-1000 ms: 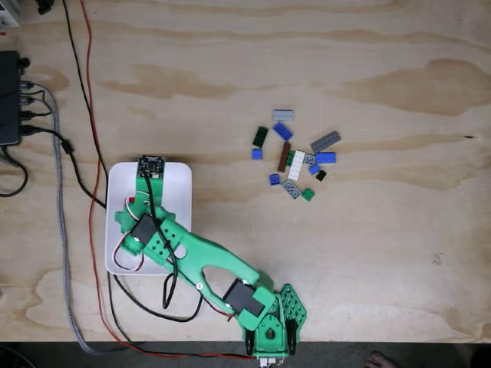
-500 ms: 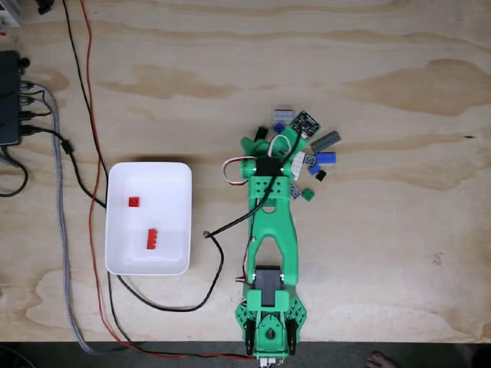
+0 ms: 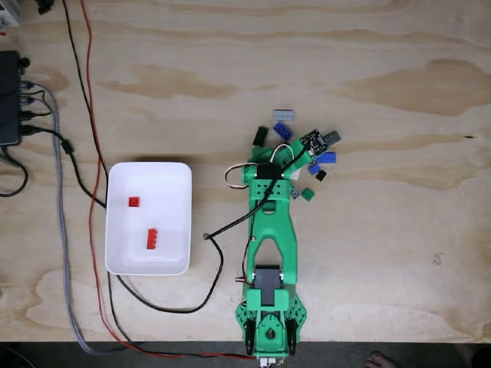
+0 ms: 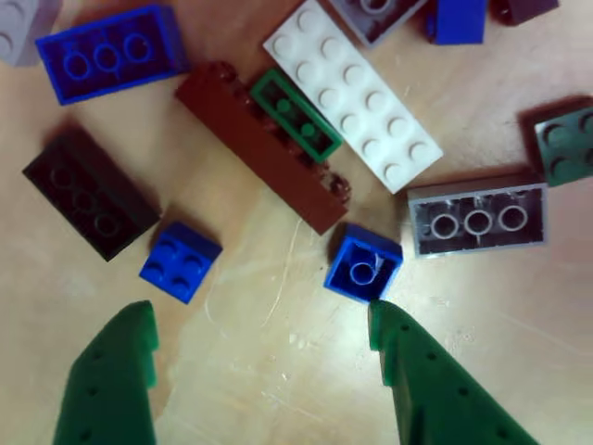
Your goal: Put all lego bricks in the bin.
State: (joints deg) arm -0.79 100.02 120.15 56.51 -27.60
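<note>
Close view, bottom edge: green gripper (image 4: 262, 324) spread wide, holding nothing, fingertips (image 4: 130, 324) above bare wood. Just past the right tip, a small blue brick (image 4: 363, 267); past the left, a blue square plate (image 4: 181, 261). Farther up, a long brown brick (image 4: 264, 148) beside a white plate (image 4: 352, 93). Fixed view, left of centre: white bin (image 3: 176, 175) holding two red bricks (image 3: 152, 239), well apart from the scattered lego bricks (image 3: 326, 157) right of centre.

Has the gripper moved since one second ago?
Yes. The gripper was over the white bin; it now hangs over the lego bricks, to the bin's right.
</note>
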